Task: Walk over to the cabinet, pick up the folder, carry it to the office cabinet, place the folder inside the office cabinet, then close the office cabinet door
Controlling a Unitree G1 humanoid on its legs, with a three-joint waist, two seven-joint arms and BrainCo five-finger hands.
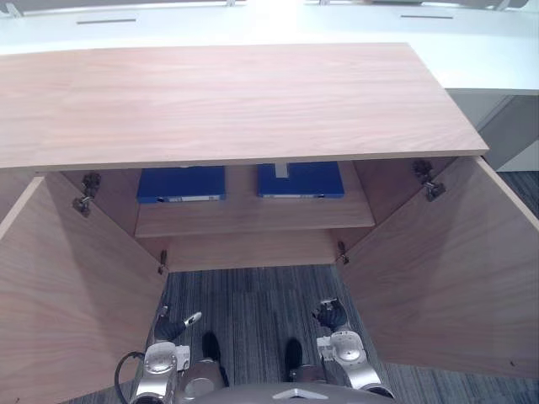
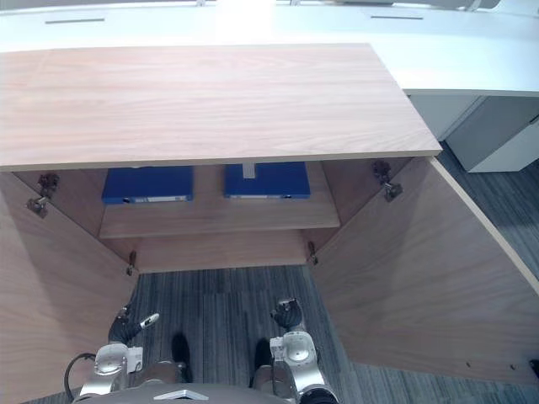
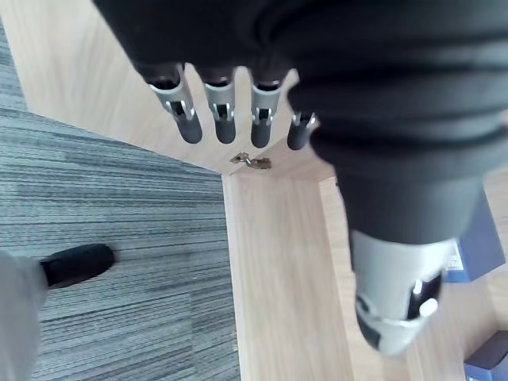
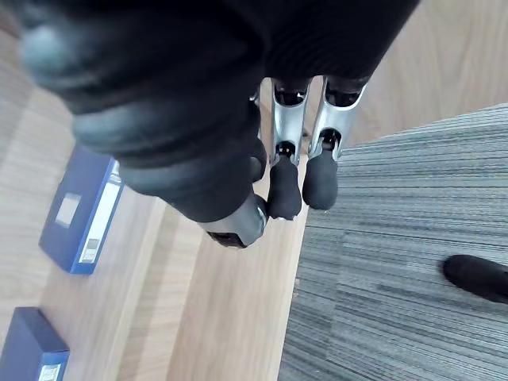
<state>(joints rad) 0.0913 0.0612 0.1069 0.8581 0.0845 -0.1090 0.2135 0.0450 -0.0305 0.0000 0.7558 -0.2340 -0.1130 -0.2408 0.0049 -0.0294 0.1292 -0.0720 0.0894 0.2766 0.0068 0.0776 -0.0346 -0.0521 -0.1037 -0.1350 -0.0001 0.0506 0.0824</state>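
Observation:
Two blue folders lie flat side by side on the shelf inside the low wooden cabinet (image 1: 227,101): the left folder (image 1: 181,183) and the right folder (image 1: 301,179). The right wrist view also catches the right folder (image 4: 79,206) and a corner of the left folder (image 4: 28,345). Both cabinet doors stand wide open. My left hand (image 1: 173,328) hangs low in front of the left door, its fingers (image 3: 222,119) straight and empty. My right hand (image 1: 330,316) hangs low near the right door, its fingers (image 4: 286,178) relaxed and holding nothing. Both hands are well below and in front of the shelf.
The open left door (image 1: 67,295) and the open right door (image 1: 455,269) flank me on either side. Grey striped carpet (image 1: 253,303) runs between them. A white desk (image 1: 472,50) stands behind the cabinet.

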